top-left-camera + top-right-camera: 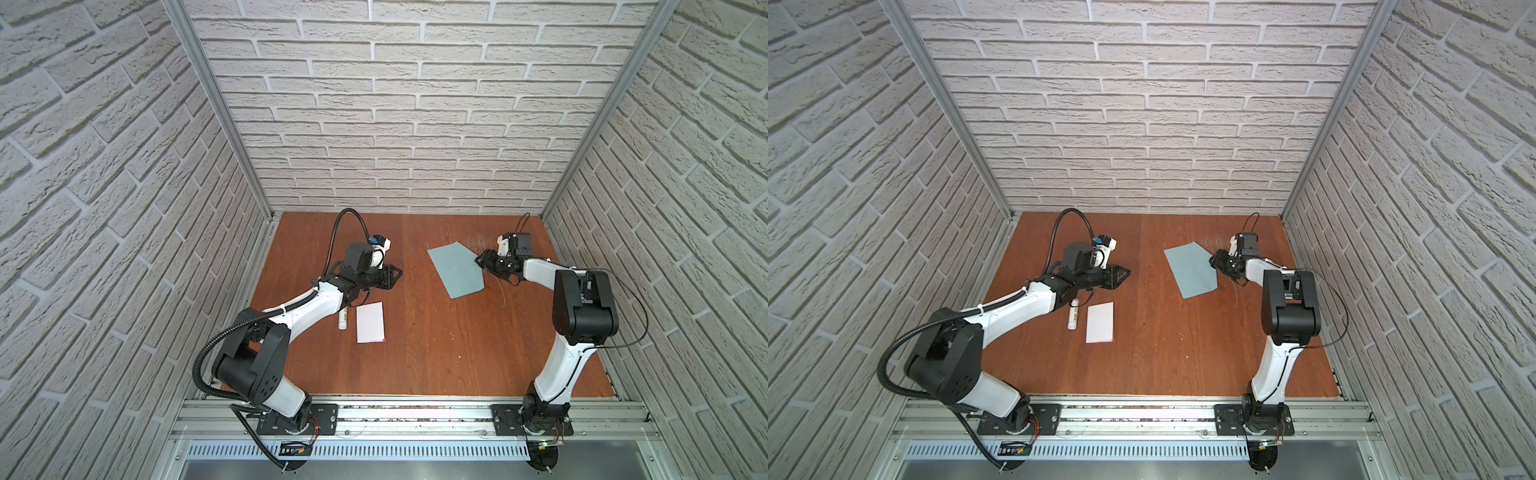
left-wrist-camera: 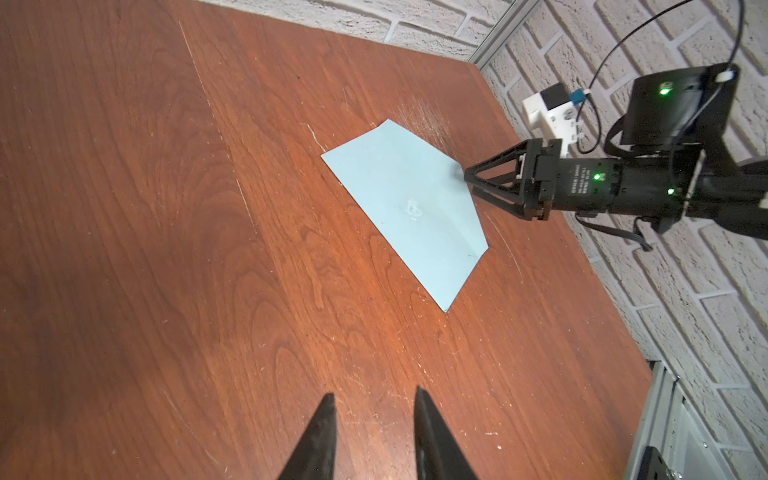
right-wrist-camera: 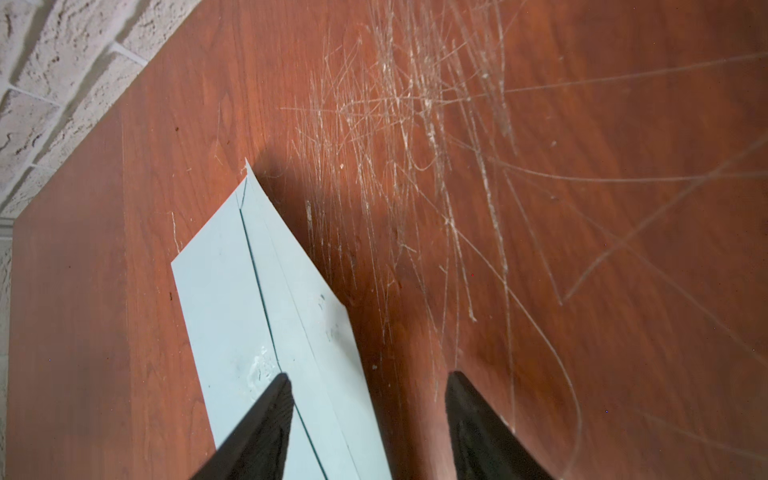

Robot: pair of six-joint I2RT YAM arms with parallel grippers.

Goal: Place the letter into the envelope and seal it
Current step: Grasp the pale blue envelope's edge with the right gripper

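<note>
Two things to report, closest first. The letter (image 1: 370, 322) lies flat on the table (image 1: 436, 357) just beside a white stick (image 1: 342, 321), well apart from the envelope (image 1: 455, 268). My left gripper (image 1: 397, 275) hovers beyond it, fingers slightly apart and empty, probably waiting. Farthest out, my right gripper (image 3: 370, 375) straddles the envelope's flap edge, partly open, not pinching yet. I'd guess that's to lift the flap.
</note>
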